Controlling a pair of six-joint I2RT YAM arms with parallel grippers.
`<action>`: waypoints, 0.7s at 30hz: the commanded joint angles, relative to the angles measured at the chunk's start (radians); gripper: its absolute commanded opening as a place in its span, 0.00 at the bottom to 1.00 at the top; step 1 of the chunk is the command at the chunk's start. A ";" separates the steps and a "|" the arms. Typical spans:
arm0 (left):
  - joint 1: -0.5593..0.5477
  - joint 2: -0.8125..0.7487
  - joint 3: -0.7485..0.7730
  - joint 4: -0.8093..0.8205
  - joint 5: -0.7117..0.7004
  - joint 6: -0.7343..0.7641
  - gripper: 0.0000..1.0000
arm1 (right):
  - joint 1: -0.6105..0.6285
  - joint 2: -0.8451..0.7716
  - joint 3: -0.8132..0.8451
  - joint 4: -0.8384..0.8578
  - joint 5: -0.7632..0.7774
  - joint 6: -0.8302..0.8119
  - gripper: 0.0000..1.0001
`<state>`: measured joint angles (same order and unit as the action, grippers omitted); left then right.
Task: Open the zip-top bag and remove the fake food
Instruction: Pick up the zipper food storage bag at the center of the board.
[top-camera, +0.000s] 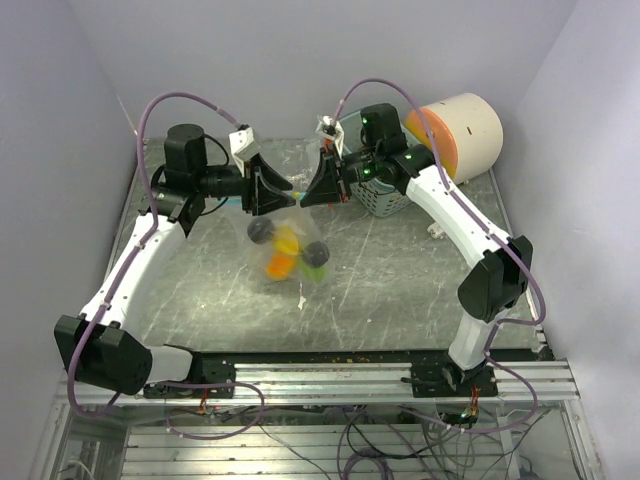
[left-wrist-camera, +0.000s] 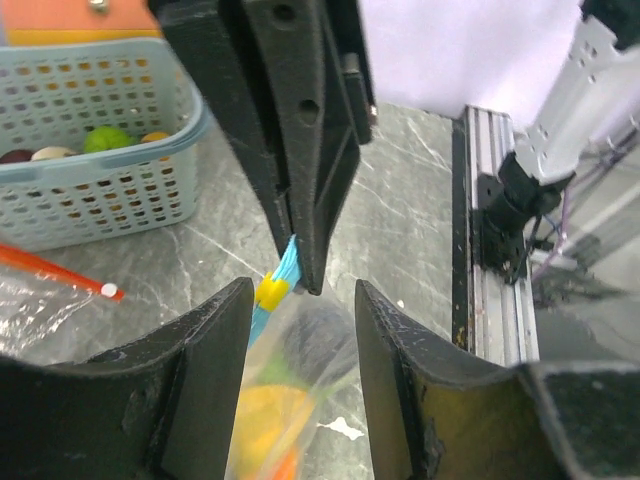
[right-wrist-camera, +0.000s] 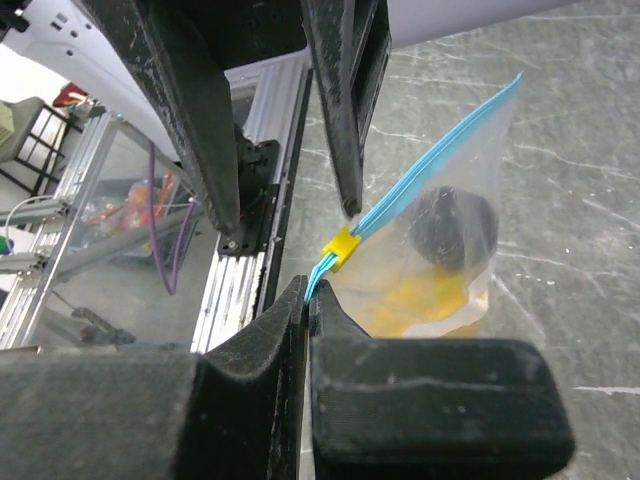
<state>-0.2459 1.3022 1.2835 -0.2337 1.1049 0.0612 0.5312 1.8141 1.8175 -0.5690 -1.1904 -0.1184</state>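
A clear zip-top bag with a blue zip strip hangs above the table between the two arms. Through the plastic the fake food shows as yellow, orange, green and dark pieces. My right gripper is shut on the end of the blue strip, just beside the yellow slider. The left gripper is open, with its fingers on either side of the bag's top near the slider. In the top view the left gripper faces the right gripper tip to tip.
A pale perforated basket holding several small toy fruits stands at the back right. Behind it lies a big cream cylinder with an orange face. Another clear bag with an orange strip lies near the basket.
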 joint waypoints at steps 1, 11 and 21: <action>-0.049 0.018 0.064 -0.111 0.112 0.163 0.55 | -0.008 -0.055 -0.007 -0.040 -0.101 -0.046 0.00; -0.078 0.016 0.084 -0.251 0.199 0.298 0.45 | -0.012 -0.063 0.015 -0.159 -0.203 -0.159 0.00; -0.084 0.011 0.056 -0.198 0.168 0.238 0.46 | -0.013 -0.073 0.010 -0.215 -0.213 -0.203 0.00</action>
<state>-0.3191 1.3212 1.3373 -0.4458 1.2507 0.3065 0.5270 1.7824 1.8053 -0.7685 -1.3575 -0.2905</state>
